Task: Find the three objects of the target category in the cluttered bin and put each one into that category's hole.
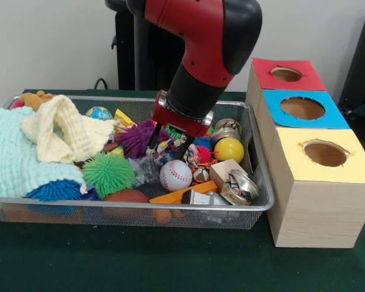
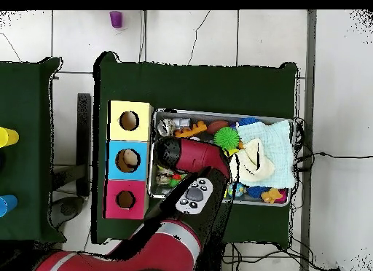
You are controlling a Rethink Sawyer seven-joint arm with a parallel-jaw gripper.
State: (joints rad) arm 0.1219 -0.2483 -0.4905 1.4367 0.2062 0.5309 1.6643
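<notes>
My gripper (image 1: pixel 169 148) reaches down into the middle of the wire mesh bin (image 1: pixel 140 205), open, with its fingers either side of a small multicoloured toy (image 1: pixel 168 150). Around it lie a purple spiky ball (image 1: pixel 136 139), a baseball (image 1: pixel 175 175), a yellow ball (image 1: pixel 229 149) and a green spiky ball (image 1: pixel 108 174). To the right stand three wooden boxes with a red-topped hole (image 1: pixel 286 74), a blue-topped hole (image 1: pixel 302 107) and a yellow-topped hole (image 1: pixel 325 153). In the overhead view the arm (image 2: pixel 193 157) hides the gripper; the bin (image 2: pixel 218 113) sits beside the boxes (image 2: pixel 128 160).
A mint cloth (image 1: pixel 12 152) and a cream cloth (image 1: pixel 61 131) cover the bin's left half. Tin cans (image 1: pixel 227 127), a crushed can (image 1: pixel 240 187), a small cardboard box (image 1: pixel 224 170), an orange block (image 1: pixel 182 193) and a blue spiky ball (image 1: pixel 58 190) crowd the rest.
</notes>
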